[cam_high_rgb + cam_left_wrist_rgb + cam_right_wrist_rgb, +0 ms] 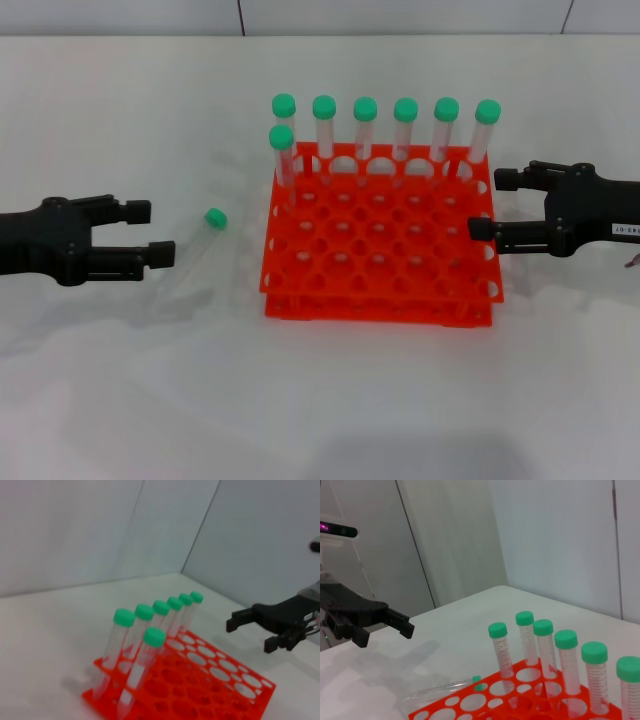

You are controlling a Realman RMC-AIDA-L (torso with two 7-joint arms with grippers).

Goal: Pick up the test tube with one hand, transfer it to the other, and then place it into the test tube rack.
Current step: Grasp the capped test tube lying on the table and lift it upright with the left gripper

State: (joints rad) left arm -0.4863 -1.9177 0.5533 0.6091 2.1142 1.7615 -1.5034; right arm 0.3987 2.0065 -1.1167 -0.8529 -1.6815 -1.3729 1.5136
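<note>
A clear test tube [198, 250] with a green cap lies flat on the white table, just left of the orange-red test tube rack [380, 300]; the right wrist view shows the same tube [440, 688] by the rack's corner. My left gripper [155, 233] hovers open a short way left of the tube, holding nothing. At the rack's right edge my right gripper [488, 204], marked with a white label, is open and empty. The left wrist view shows the rack [200, 685] and the right gripper [250, 632] beyond it.
Several green-capped tubes [385, 135] stand upright along the rack's back row, with one more [283, 160] in the second row at the left. White walls rise behind the table. Bare tabletop lies in front of the rack.
</note>
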